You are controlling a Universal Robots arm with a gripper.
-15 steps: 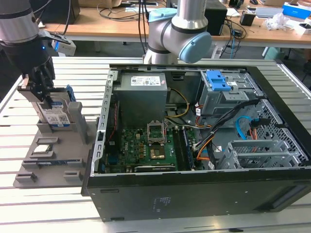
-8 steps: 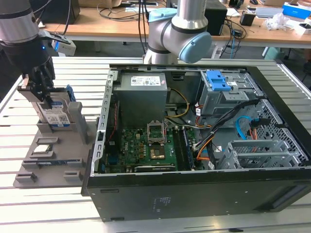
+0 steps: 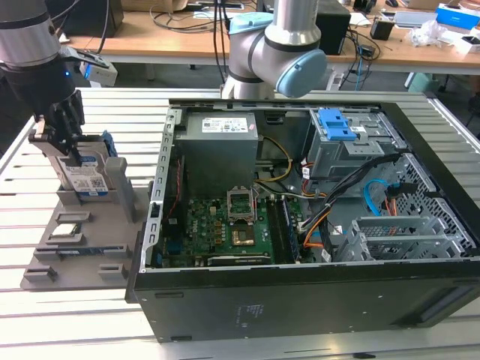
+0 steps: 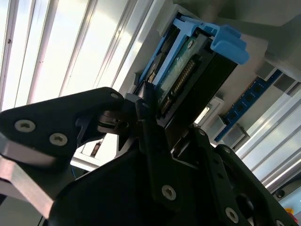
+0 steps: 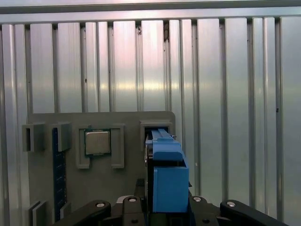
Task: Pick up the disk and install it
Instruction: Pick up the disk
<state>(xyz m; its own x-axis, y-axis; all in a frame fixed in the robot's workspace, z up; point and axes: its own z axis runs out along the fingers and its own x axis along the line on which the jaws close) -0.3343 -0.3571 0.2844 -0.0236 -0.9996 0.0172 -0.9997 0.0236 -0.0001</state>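
Left of frame, fingers (image 3: 67, 131) clamp the disk (image 3: 85, 178) standing in its grey holder (image 3: 75, 251); the computer case (image 3: 300, 300) awaits it.

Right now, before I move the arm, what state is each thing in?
gripper: jaws shut on the disk's upper edge.
disk: standing upright in its slot on the tray.
chip: lying flat in its tray recess, untouched.
computer case: on its side, panel off, interior exposed.
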